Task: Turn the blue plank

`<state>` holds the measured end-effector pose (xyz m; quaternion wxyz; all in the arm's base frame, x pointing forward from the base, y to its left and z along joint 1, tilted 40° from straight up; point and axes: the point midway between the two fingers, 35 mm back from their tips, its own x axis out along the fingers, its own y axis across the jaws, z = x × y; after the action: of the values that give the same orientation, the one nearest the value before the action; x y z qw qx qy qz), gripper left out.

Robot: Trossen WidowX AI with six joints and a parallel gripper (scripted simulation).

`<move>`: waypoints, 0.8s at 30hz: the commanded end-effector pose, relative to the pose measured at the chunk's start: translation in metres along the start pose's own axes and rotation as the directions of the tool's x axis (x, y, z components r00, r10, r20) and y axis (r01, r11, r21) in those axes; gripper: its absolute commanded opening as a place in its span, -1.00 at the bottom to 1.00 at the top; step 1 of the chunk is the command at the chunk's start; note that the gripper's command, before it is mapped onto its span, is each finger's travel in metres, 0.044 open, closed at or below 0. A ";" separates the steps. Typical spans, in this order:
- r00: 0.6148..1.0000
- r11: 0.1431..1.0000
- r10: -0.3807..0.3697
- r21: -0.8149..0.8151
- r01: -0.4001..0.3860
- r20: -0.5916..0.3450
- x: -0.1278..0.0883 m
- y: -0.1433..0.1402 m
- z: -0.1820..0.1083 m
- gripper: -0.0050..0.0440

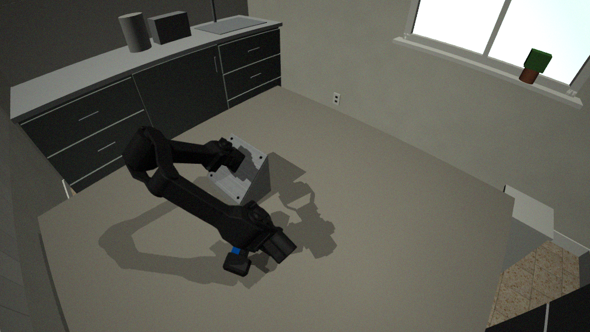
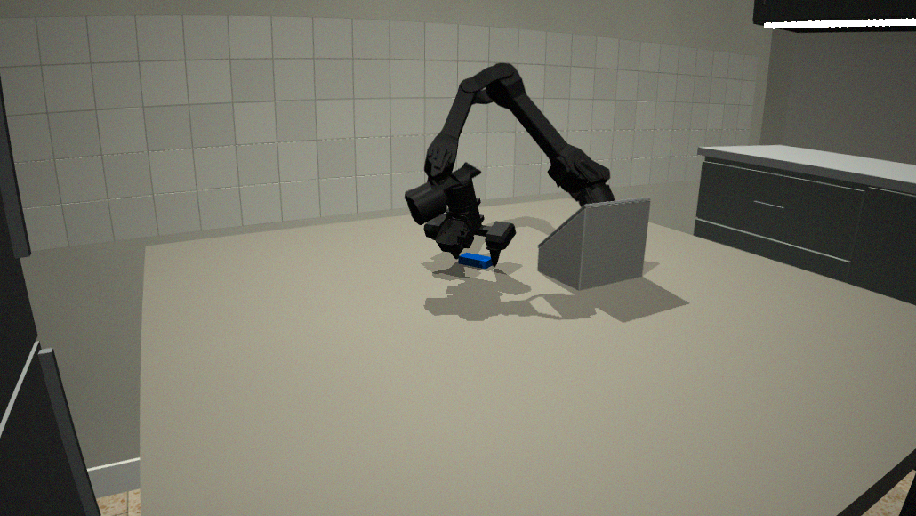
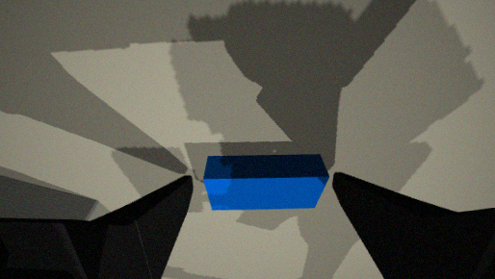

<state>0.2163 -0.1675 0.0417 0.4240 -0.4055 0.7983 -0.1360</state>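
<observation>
The blue plank (image 3: 266,181) lies flat on the beige table, a small blue block. In the wrist view it sits between my two dark fingertips, one at each short end, with small gaps on both sides. My gripper (image 3: 263,181) is open and low over the table, straddling the plank. In the exterior view the plank (image 2: 475,259) shows just under the gripper (image 2: 474,256). In the top view only a small blue patch (image 1: 236,250) shows beside the wrist; the rest is hidden by the arm.
A grey wedge-shaped mount (image 2: 596,243) holding the arm's base stands to the right of the plank. Dark cabinets with a grey counter (image 1: 144,70) run along the far side. A tiled wall (image 2: 224,121) stands behind the table.
</observation>
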 end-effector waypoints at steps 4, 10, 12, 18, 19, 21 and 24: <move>1.000 1.000 -0.005 0.014 0.005 0.005 -0.001 -0.003 -0.002 1.00; 1.000 1.000 -0.005 0.014 0.005 0.005 -0.001 -0.003 -0.002 0.39; 1.000 1.000 -0.005 0.014 0.005 0.005 -0.001 -0.003 -0.002 0.39; 1.000 1.000 -0.003 0.011 0.003 0.003 0.000 -0.002 -0.002 0.39; 1.000 1.000 -0.003 0.011 0.003 0.003 0.000 -0.002 -0.002 0.39; 1.000 1.000 -0.003 0.011 0.003 0.003 0.000 -0.002 -0.002 0.39; 1.000 1.000 -0.003 0.011 0.003 0.003 0.000 -0.002 -0.002 0.39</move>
<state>0.2169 -0.1674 0.0421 0.4251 -0.4059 0.7974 -0.1366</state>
